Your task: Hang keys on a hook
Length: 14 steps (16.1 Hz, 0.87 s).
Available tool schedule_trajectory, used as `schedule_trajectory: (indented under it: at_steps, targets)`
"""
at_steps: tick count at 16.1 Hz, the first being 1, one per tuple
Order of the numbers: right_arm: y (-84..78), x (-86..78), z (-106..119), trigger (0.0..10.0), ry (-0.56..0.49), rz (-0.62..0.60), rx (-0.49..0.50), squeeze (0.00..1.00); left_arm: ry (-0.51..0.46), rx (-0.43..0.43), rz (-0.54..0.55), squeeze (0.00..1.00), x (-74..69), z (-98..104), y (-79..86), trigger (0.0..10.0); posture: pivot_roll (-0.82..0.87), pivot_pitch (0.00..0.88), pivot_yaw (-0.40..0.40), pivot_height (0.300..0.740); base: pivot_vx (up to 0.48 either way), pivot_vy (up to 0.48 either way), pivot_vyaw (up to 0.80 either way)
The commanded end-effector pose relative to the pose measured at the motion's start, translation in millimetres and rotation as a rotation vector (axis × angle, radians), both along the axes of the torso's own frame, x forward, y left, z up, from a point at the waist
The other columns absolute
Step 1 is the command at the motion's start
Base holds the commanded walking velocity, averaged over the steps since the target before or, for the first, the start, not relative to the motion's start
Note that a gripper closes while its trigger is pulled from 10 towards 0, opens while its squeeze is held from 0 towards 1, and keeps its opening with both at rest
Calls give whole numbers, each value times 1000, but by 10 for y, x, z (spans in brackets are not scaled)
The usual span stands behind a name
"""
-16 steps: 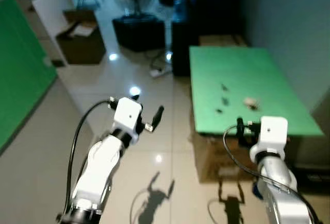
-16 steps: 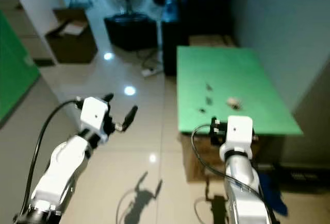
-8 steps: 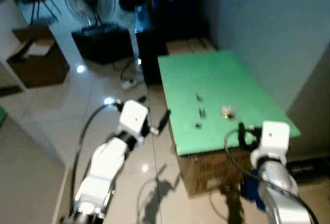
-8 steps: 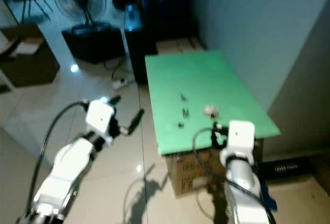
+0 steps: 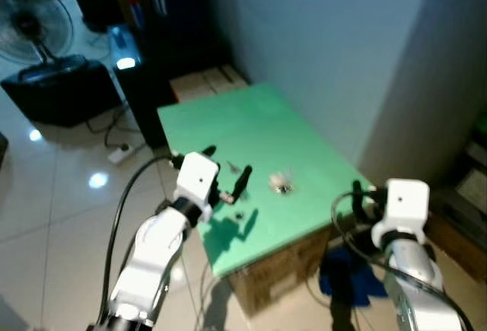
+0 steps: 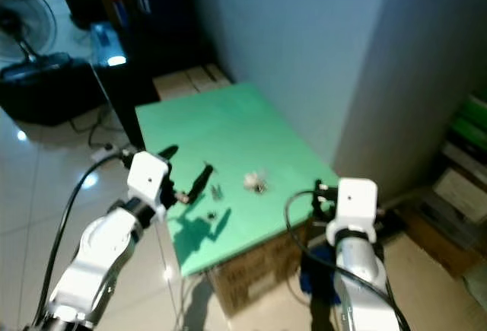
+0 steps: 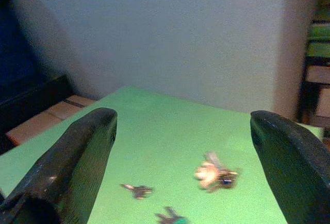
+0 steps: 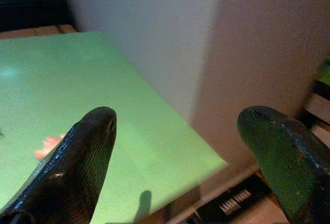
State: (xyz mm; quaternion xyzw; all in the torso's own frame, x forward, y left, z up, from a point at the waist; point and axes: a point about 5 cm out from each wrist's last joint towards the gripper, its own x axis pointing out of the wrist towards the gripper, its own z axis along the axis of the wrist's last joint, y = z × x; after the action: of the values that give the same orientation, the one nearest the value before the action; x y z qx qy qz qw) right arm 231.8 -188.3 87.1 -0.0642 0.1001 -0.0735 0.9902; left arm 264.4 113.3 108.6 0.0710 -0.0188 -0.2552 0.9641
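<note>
Setting: a flat green table top (image 5: 304, 156) on a cardboard box, mid-frame, against a pale blue-grey wall (image 5: 319, 34).
Keys: a small pale bunch of metal keys (image 5: 281, 184) lies at the centre of the table; long axis too small to tell.
Left gripper (image 5: 227, 175): fingers spread wide, empty, at the table's left edge; the keys lie just right of it, nearer this arm.
Right gripper (image 8: 178, 131): spread, empty, at the table's right corner.
Clutter: small dark hook-like pieces (image 7: 138, 189) between left gripper and keys.
Background: black floor fan (image 5: 34, 23), upper left.
</note>
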Motion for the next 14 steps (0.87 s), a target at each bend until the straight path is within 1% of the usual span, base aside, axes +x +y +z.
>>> schedule_trajectory:
  at_steps: [1, 3, 4, 7, 9, 10, 11, 14]
  targets:
    - [117, 24, 30, 10000, -19, 51, 16, 0, 3, 21, 24, 0, 6, -9, 98, 10000, -97, 0, 67, 740, 386, 0, 0]
    - [174, 24, 44, 10000, -26, 103, 22, 0, 1, 24, 29, 0, 17, -6, 109, 10000, -96, 0, 67, 740, 384, 0, 0]
    - [211, 16, 31, 10000, -16, 141, 4, 0, 2, 26, 28, 0, 14, -9, 112, 10000, -96, 0, 67, 740, 382, 0, 0]
    - [291, -7, -10, 10000, 8, 203, 1, 0, 2, 32, 39, 0, 5, -12, 131, 10000, -88, 0, 63, 740, 376, 0, 0]
    - [283, -10, -22, 10000, 12, 191, 20, 0, 12, 17, 61, 0, 1, -24, 151, 10000, -88, 0, 63, 740, 0, 0, 0]
    - [283, -8, -27, 10000, 16, 198, 20, 0, 18, 46, 69, 0, 1, -40, 178, 10000, -83, 0, 63, 740, 0, 0, 0]
    - [283, -8, -29, 10000, 18, 201, 19, 0, 15, 54, 67, 0, 0, -42, 182, 10000, -83, 0, 63, 740, 0, 0, 0]
    - [294, -21, -34, 10000, 19, 217, 27, 0, 21, 48, 23, 0, -46, -53, 190, 10000, -80, 0, 63, 740, 0, 0, 0]
